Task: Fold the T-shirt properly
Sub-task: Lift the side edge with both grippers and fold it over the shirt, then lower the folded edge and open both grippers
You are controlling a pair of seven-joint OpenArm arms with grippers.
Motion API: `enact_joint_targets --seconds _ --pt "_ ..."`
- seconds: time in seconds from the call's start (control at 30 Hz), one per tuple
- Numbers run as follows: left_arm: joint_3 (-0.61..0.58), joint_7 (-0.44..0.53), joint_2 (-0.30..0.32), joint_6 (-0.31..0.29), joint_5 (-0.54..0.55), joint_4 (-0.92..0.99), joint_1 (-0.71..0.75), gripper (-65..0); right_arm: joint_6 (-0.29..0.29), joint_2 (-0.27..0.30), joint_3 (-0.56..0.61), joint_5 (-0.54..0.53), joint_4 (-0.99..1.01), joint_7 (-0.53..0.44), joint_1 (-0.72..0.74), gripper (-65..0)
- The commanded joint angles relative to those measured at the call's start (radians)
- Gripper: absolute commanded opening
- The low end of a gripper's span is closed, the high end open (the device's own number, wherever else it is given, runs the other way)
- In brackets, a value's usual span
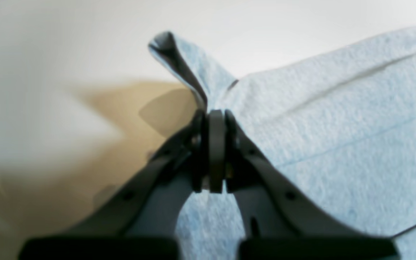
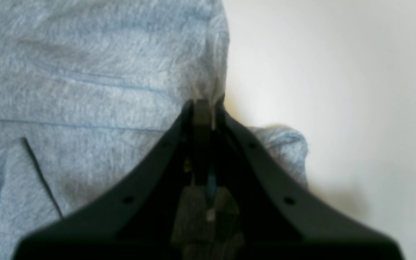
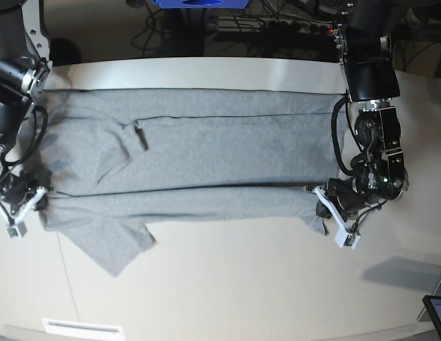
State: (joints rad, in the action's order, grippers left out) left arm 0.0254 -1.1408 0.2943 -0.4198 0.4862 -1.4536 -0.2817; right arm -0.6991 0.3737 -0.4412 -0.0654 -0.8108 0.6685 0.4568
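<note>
The heather-grey T-shirt [image 3: 206,156] lies lengthwise across the white table [image 3: 241,284], plain side up, with a long crease running along its middle. One sleeve [image 3: 121,249] sticks out toward the front left. My left gripper [image 3: 321,204] is at the shirt's right end, shut on the fabric edge. In the left wrist view the closed fingertips [image 1: 215,115] pinch the cloth [image 1: 338,126], and a small flap stands up past them. My right gripper [image 3: 37,197] is at the shirt's left end. In the right wrist view its tips [image 2: 204,104] are shut on the shirt's edge [image 2: 85,90].
Bare white tabletop extends in front of the shirt. Cables and a blue object [image 3: 199,3] sit behind the table's far edge. A dark device corner [image 3: 437,312] shows at the front right, and a white strip [image 3: 82,328] lies at the front left edge.
</note>
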Motion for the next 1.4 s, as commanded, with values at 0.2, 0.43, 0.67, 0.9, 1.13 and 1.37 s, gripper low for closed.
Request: enact_joint_targets --seconds 0.2,0.43,0.67,0.9,1.13,1.37 --pt "0.000 0.014 0.016 -0.001 0.003 -0.020 0.040 -65.0 0.001 0.020 -0.005 -0.007 -0.020 0.006 0.000 -65.0" --pt "0.001 0.018 0.016 -0.001 0.001 -0.019 0.065 -65.0 0.001 0.017 -0.005 -0.007 -0.020 0.006 -0.028 -64.1" --pt "-0.009 0.017 0.026 -0.001 -0.001 -0.011 0.069 -65.0 0.001 0.015 -0.005 -0.009 -0.020 0.006 -0.045 -64.1" --pt "-0.009 0.012 0.035 -0.001 -0.001 -0.020 0.080 -64.8 0.001 0.015 -0.005 -0.009 -0.020 0.006 -0.051 -64.0" --pt "-0.009 0.012 0.041 -0.001 -0.001 -0.022 0.126 -65.0 0.001 0.015 -0.005 -0.007 -0.020 0.007 -0.051 -64.0" --pt "-0.009 0.012 0.053 -0.001 -0.001 -0.022 0.132 -64.8 0.001 0.015 -0.005 -0.007 -0.020 0.007 -0.051 -63.8"
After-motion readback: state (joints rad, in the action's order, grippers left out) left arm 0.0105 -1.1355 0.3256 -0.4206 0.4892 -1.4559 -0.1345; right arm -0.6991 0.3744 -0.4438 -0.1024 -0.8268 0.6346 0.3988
